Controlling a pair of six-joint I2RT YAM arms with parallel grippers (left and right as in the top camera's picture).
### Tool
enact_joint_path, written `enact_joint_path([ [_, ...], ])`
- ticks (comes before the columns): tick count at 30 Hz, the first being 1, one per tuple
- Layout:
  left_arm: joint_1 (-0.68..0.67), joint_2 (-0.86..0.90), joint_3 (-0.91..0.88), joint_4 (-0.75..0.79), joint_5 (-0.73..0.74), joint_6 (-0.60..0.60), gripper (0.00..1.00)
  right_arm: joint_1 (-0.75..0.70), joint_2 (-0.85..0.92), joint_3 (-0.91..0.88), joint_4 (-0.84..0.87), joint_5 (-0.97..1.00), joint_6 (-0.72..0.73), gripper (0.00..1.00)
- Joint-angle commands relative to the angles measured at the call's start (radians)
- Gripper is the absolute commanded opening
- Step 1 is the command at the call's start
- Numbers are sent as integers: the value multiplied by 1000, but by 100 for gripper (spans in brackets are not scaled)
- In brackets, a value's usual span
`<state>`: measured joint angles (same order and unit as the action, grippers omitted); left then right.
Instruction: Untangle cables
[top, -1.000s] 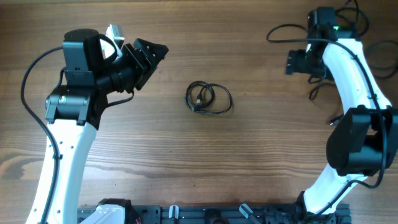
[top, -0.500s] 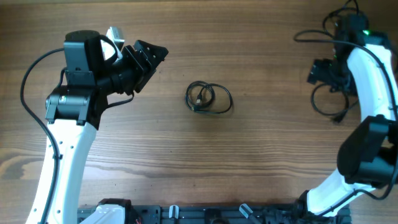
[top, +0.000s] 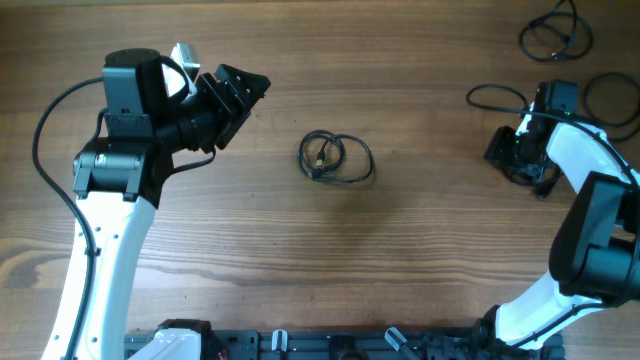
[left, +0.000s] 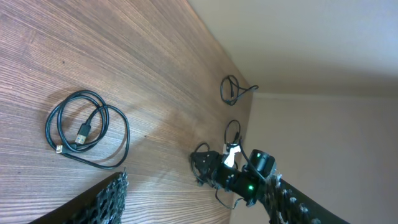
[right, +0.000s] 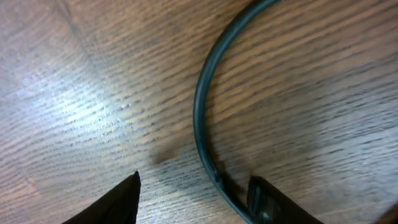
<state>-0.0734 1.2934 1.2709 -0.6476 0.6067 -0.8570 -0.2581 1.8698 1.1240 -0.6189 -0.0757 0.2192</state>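
Observation:
One black cable (top: 336, 157) lies coiled in small loops at the table's middle; the left wrist view shows it (left: 87, 127) with its plug ends inside the coil. My left gripper (top: 250, 95) hangs open above the table, left of that coil, with nothing in it (left: 199, 206). My right gripper (top: 518, 160) is down at the table on the right, over another thin black cable (top: 492, 92). In the right wrist view that cable (right: 200, 118) curves between the parted fingertips (right: 118, 199), close against the right one, while the gripper (right: 193, 202) stands open.
More black cable loops lie at the far right corner (top: 555, 35) and by the right edge (top: 610, 95). Thick arm wires hang beside both arms. The right arm (left: 245, 182) shows in the left wrist view near the table's far edge.
The right arm has swung from the far right corner toward the near side and come down onto a cable, its jaws narrowing. The left arm and the middle coil have not moved.

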Motion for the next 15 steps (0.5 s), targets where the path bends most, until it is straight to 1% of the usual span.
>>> enact_joint_path([
  [1, 3, 3, 12, 3, -7, 20, 74, 4, -8, -27, 27, -84, -3, 48],
  [2, 3, 3, 12, 3, -7, 20, 74, 6, -8, -27, 29, -83, -2, 40],
  [4, 3, 3, 12, 3, -7, 20, 74, 6, -8, -27, 29, -77, -3, 33],
  [7, 3, 3, 12, 3, -33, 21, 74, 6, -8, -38, 22, -34, -3, 19],
  [8, 3, 3, 12, 3, -37, 21, 74, 6, -8, -38, 24, -34, -3, 16],
  [9, 3, 3, 12, 3, -40, 21, 74, 6, -8, -38, 32, -38, 0, 8],
  [10, 3, 3, 12, 3, -40, 21, 74, 6, -8, -38, 52, -38, 23, 4],
  [12, 3, 3, 12, 3, -40, 21, 74, 6, -8, -37, 103, -64, 37, 4],
  [14, 3, 3, 12, 3, -41, 21, 75, 6, -8, -29, 193, -116, 100, 4],
  [15, 3, 3, 12, 3, -41, 21, 75, 6, -8, -18, 223, -141, 100, 4],
])
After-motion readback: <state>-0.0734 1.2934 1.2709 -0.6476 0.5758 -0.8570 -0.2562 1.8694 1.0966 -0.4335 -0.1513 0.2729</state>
